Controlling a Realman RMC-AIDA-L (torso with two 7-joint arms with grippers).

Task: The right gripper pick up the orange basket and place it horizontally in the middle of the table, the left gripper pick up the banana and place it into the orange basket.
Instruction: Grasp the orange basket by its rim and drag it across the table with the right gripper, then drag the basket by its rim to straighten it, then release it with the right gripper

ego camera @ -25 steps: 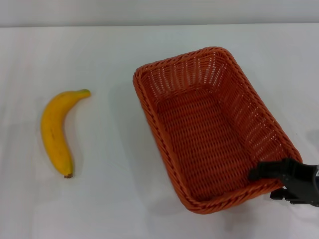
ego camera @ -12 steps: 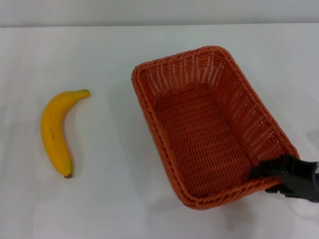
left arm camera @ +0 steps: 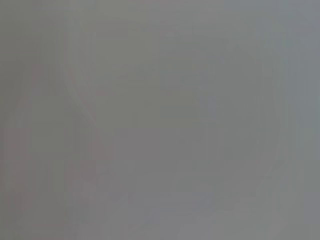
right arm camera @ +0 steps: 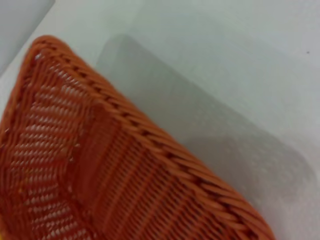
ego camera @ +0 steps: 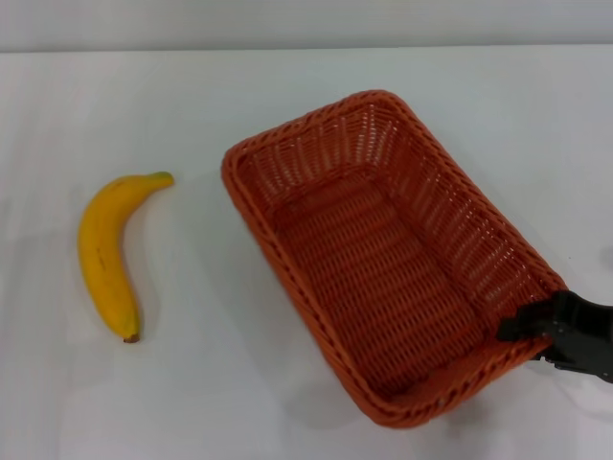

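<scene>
The orange basket (ego camera: 388, 259) sits tilted on the white table (ego camera: 287, 86), its long axis running from upper left to lower right, and it holds nothing. My right gripper (ego camera: 541, 337) grips its near right corner rim, still closing on it. The right wrist view shows the basket's braided rim (right arm camera: 150, 140) and openwork wall close up, with its shadow on the table. The yellow banana (ego camera: 107, 251) lies to the basket's left, stem pointing away from me. My left gripper is out of view; its wrist view is a blank grey.
White tabletop surrounds both objects, with open space between the banana and the basket and behind them. The table's far edge (ego camera: 306, 48) runs along the top of the head view.
The basket has swung and shifted left, its far end moving toward the banana, while my right gripper at the near corner slid slightly right. The banana has not moved.
</scene>
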